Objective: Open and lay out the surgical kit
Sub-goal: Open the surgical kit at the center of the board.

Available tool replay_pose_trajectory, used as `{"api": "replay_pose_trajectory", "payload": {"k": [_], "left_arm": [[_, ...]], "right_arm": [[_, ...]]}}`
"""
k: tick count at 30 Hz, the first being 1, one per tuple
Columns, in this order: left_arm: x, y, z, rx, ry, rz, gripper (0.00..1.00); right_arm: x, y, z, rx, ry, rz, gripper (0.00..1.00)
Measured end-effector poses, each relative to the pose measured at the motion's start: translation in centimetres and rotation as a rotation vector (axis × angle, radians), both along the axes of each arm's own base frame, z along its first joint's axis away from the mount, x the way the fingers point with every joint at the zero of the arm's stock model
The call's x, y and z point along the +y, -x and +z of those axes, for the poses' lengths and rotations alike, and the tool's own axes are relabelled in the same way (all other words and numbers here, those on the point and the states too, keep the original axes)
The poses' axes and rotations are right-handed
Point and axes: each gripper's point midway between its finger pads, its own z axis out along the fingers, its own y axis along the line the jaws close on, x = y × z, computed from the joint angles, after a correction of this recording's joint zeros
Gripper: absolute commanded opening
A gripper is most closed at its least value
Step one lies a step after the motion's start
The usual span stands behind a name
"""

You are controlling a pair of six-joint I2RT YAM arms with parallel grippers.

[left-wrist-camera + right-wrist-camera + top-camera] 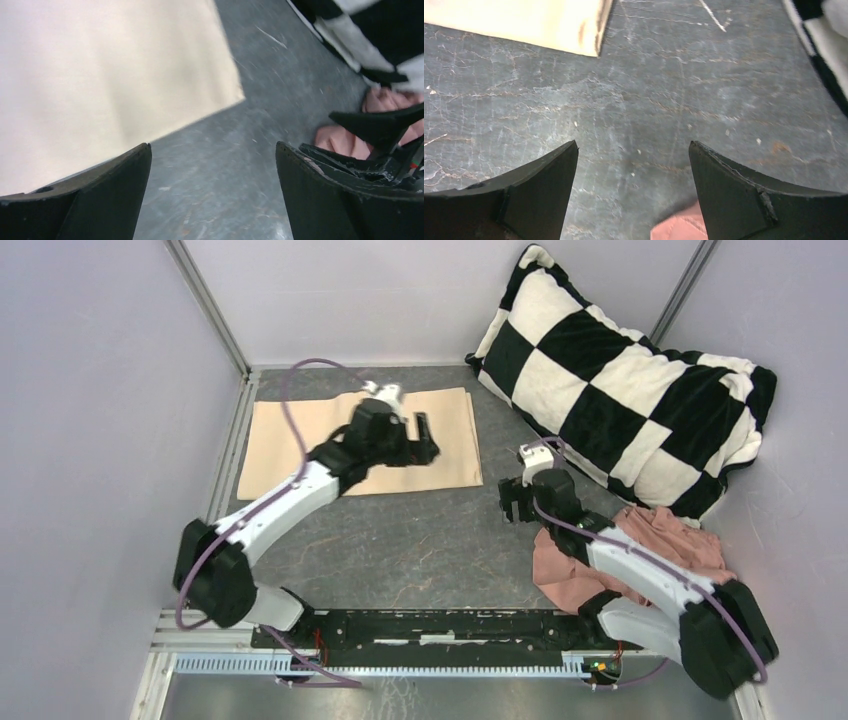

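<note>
The beige cloth wrap lies folded and flat at the far left corner of the counter. It is a neat rectangle with straight edges. Its left side runs close along the counter's left edge, and its back side sits near the far edge.

The left gripper hangs over the right end of the wrap. Its two black fingers are spread wide apart and hold nothing.

The right gripper is also spread wide and holds nothing. It hangs over bare counter toward the right side, well apart from the wrap.

Between the wrap and the near edge there is a wide stretch of bare counter.

The counter is dark grey, hard and full of thin scratches.

A soft, puffy black-and-white checkered pillow leans in the far right corner. A crumpled pink cloth lies by the right edge, under the right arm.
</note>
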Motion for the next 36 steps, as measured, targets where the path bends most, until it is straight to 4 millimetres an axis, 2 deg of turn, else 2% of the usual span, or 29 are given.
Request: {"api": "replay_pose_trajectory", "payload": {"k": [2,4,5,6,8,10,12,14,17,21,25,28,33,36], "left_arm": [[3.9,-0.7,1.5,-0.04,0.013,0.081,1.0],[9.3,-1.9,1.7,-0.053,0.011,0.214,1.0],[12.2,-2.5,1.3,-0.047,0.001,0.291,1.0],[16.0,-3.2,0.5,-0.024,-0.011,0.406,1.0],[21.4,-3.8,-1.2,0.03,-0.022,0.586,1.0],[25.3,-3.6,-3.0,0.092,-0.006,0.737,1.0],[27.8,-3.3,-4.4,0.141,0.031,0.852,1.0],[29.4,-3.2,-5.8,0.178,0.063,0.952,1.0],[30.7,-3.8,-7.2,0.202,0.096,1.042,1.0],[32.7,-5.0,-9.6,0.234,0.114,1.125,1.0],[35.2,-5.5,-12.4,0.287,0.116,1.2,0.98],[36.6,-5.9,-14.0,0.312,0.121,1.234,0.98],[37.3,-8.7,-13.9,0.295,0.151,1.223,0.96],[37.4,-9.7,-13.7,0.284,0.159,1.218,0.96]], "right_arm": [[1.0,-0.8,-0.5,0.036,0.008,0.022,0.88],[2.4,-2.3,-0.8,0.064,0.006,0.045,0.88],[3.2,-3.0,-0.8,0.073,0.001,0.057,0.88],[3.9,-3.8,-0.8,0.078,-0.004,0.066,0.88],[5.6,-5.8,-0.4,0.08,-0.021,0.082,0.88],[7.4,-7.9,0.2,0.07,-0.052,0.099,0.86],[9.4,-10.1,0.9,0.054,-0.098,0.114,0.83],[11.4,-11.8,1.3,0.05,-0.149,0.135,0.79],[13.8,-13.4,1.1,0.058,-0.218,0.168,0.76],[15.5,-13.9,-0.5,0.099,-0.275,0.193,0.76],[15.9,-13.7,-2.9,0.15,-0.282,0.191,0.76],[15.8,-13.6,-3.9,0.163,-0.285,0.181,0.76],[14.9,-12.5,-5.9,0.18,-0.305,0.141,0.76],[14.8,-12.1,-5.7,0.165,-0.331,0.132,0.77]]}}
